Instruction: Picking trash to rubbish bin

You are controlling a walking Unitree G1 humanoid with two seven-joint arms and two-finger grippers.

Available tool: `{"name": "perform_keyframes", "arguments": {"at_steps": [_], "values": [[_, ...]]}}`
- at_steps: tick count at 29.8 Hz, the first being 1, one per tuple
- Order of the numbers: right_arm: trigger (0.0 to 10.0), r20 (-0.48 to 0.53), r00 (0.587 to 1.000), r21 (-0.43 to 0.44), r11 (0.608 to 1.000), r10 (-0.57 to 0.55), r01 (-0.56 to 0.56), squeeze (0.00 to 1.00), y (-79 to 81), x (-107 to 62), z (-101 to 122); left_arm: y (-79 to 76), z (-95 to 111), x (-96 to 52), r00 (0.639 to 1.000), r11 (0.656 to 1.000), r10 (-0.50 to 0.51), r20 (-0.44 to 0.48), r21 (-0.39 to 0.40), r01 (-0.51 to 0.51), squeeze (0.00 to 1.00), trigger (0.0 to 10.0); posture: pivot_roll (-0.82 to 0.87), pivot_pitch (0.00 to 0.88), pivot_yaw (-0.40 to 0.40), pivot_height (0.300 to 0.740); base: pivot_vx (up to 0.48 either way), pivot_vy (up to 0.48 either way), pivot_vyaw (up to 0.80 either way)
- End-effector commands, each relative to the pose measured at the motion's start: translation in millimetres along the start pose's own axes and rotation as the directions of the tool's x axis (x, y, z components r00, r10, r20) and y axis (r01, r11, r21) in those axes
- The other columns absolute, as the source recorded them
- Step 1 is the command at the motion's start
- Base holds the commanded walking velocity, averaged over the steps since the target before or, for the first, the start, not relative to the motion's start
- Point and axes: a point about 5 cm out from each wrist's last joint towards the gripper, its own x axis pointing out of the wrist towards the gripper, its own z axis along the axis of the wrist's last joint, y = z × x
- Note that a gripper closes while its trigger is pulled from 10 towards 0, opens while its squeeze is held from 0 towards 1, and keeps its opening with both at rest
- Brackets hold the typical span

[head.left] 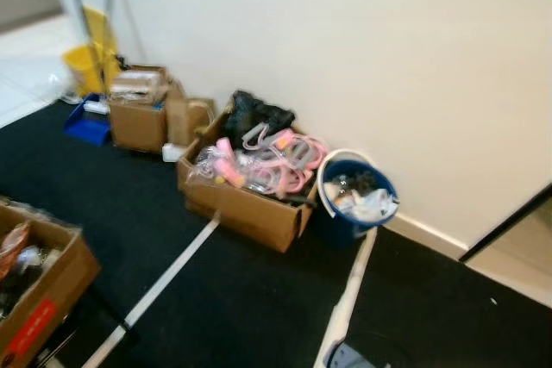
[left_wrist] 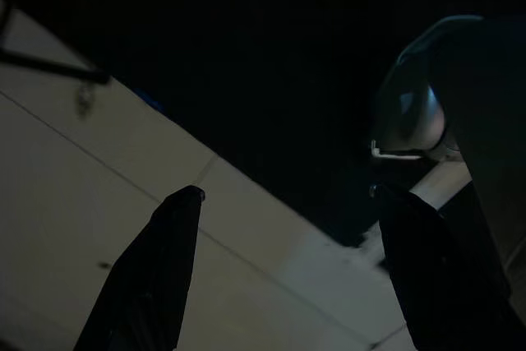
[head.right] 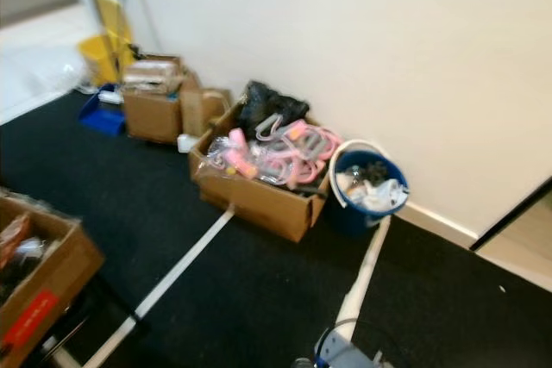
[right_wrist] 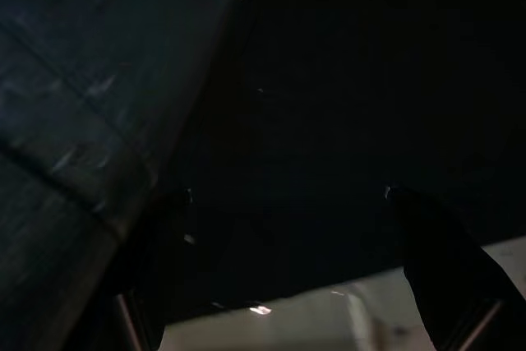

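A blue bucket (head.left: 355, 198) with a white rim stands against the white wall, holding crumpled white and dark trash. Beside it on its left sits an open cardboard box (head.left: 246, 196) stuffed with pink plastic pieces, wrapped items and a black bag. My left gripper (left_wrist: 283, 195) hangs open over pale floor and dark carpet, its black fingers (left_wrist: 160, 277) wide apart with nothing between them. My right gripper (right_wrist: 288, 195) hangs open in deep shade over dark carpet, also holding nothing.
Black carpet (head.left: 129, 204) with white tape lines (head.left: 164, 286) covers the floor. A second cardboard box (head.left: 138, 114) stands further along the wall near a yellow mop bucket (head.left: 90, 62) and a blue tray (head.left: 88, 122). Another open box (head.left: 39, 286) sits near left.
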Motion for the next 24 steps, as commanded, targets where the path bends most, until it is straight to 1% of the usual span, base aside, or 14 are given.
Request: {"name": "perform_keyframes", "arguments": {"at_steps": [1, 14, 20, 24], "values": [[10.0, -0.012, 1.0, 0.011, 1.0, 0.01, -0.01, 0.0, 1.9, 0.4, -5.4, -2.8, -1.1, 0.1, 1.0, 1.0, -0.007, -0.007, 0.015, 0.007, 0.0, 10.0, 0.13, 0.039, -0.003, 0.74, 0.0, 0.0, -0.79], [10.0, -0.01, 1.0, -0.002, 1.0, 0.008, -0.008, 0.0, 4.2, 0.8, -2.7, -6.8, -1.5, 0.3, 1.0, 0.999, -0.017, -0.01, 0.05, 0.017, 0.0, 10.0, 0.12, 0.027, -0.007, 0.74, 0.0, 0.0, -0.79], [10.0, -0.008, 1.0, -0.005, 1.0, 0.004, -0.004, 0.0, 2.8, 0.6, -2.4, -7.9, 0.7, 0.7, 1.0, 0.998, -0.021, -0.006, 0.067, 0.022, 0.0, 10.0, 0.12, 0.021, -0.005, 0.74, 0.0, 0.0, -0.79], [10.0, -0.012, 1.0, -0.007, 1.0, 0.002, -0.002, 0.0, -1.4, -0.2, -5.1, -8.7, 2.1, 1.1, 1.0, 0.997, -0.025, -0.004, 0.079, 0.026, 0.0, 10.0, 0.12, 0.019, -0.004, 0.74, 0.0, 0.0, -0.79]]}}
